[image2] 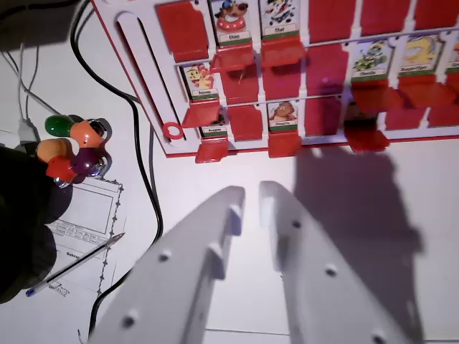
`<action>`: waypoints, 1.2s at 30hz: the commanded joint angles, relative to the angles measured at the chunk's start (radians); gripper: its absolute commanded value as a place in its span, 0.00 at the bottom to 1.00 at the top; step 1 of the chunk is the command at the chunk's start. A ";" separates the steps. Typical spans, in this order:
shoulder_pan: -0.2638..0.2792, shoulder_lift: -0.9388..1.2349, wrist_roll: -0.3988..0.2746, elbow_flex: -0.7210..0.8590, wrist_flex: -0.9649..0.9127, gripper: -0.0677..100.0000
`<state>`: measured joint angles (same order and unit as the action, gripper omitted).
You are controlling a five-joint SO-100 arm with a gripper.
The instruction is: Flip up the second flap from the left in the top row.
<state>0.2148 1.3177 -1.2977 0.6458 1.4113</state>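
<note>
So the white pincer [251, 197] hangs over the white table [358, 236], its two prongs slightly parted with nothing between them, just short of the red game board [326, 72]. Several flaps are down showing cartoon cards, others are up. I honestly can't tell which flap counts as second from the left up top. Black cables [140, 143] and a pen [72, 266] lie at the wrist view's left.

Pen [72, 268], black cable [136, 143] (colored beads [75, 147])

The white fingers [247, 197], slightly parted, hang empty over the white tabletop [344, 215] just short of the red flap board [315, 79].
</note>
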 commanded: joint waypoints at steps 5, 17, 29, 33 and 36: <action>0.034 -0.150 0.025 -0.233 -0.020 0.02; 0.035 -0.411 0.043 -0.400 -0.086 0.02; 0.038 -0.555 0.041 -0.491 -0.150 0.02; 0.043 -0.592 0.043 -0.515 -0.170 0.02; 0.044 -0.618 0.043 -0.532 -0.186 0.02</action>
<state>0.2470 0.6688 -1.2609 0.2255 1.2625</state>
